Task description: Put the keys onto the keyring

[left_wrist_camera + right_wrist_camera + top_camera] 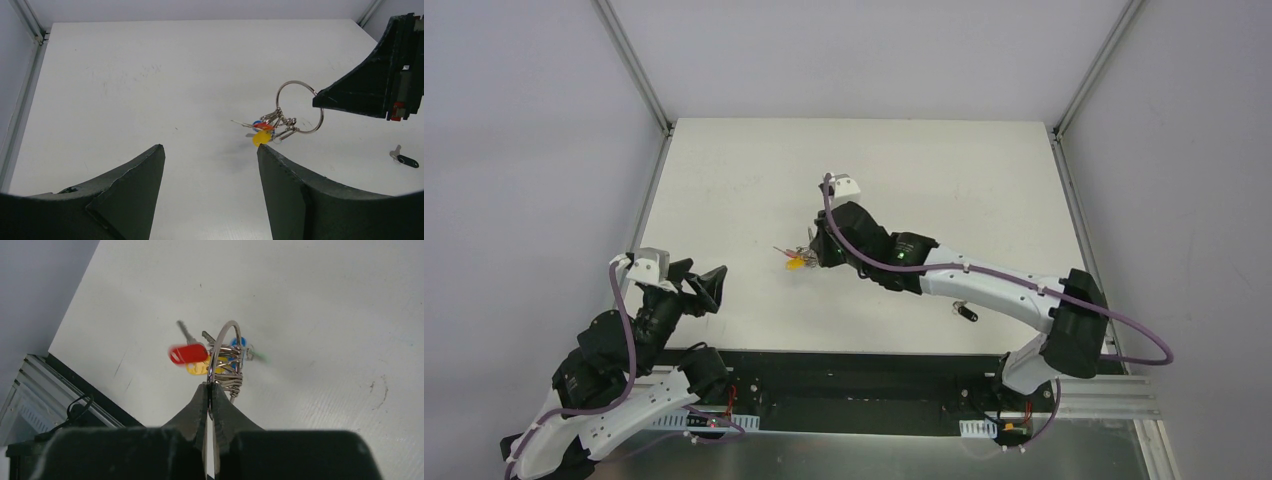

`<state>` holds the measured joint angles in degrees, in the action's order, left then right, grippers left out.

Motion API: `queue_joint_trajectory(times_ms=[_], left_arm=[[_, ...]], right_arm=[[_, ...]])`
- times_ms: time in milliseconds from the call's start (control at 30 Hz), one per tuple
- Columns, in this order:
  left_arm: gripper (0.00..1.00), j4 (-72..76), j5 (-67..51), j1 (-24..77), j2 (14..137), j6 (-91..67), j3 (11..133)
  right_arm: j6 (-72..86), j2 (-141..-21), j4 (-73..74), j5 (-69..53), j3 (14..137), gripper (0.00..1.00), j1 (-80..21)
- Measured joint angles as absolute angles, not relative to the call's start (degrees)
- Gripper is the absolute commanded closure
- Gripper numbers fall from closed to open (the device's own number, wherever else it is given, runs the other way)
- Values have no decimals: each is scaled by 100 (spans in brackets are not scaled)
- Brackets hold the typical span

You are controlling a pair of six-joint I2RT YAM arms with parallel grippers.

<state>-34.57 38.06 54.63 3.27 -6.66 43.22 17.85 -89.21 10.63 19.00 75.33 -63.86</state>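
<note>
My right gripper (210,387) is shut on the lower edge of the metal keyring (223,347) and holds it well above the table. Red (188,354), yellow and blue-headed keys hang from the ring on small clips. A blurred green bit (260,358) shows at the ring's right side. The black-headed key (406,161) lies alone on the table, near the right arm's forearm (967,313). My left gripper (210,147) stands open and holds nothing, high over the table's front left. The keyring (300,107) hangs ahead of it and to its right.
The white table (874,180) is bounded by grey walls and aluminium rails (639,75). A black strip with the arm bases (854,385) runs along the near edge.
</note>
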Motion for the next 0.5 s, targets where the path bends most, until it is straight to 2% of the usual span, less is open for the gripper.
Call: queue_joint_trajectory(times_ms=[333,500], left_arm=[[33,-3457,3804,5463,327,-666,4322],[32,-3457,3804,5463,327,-666,4322]], right_arm=[[1645,-7870,1151,2425,7227,100,-6211],[1643,-7806,1153,2414,7218,100,-6217]])
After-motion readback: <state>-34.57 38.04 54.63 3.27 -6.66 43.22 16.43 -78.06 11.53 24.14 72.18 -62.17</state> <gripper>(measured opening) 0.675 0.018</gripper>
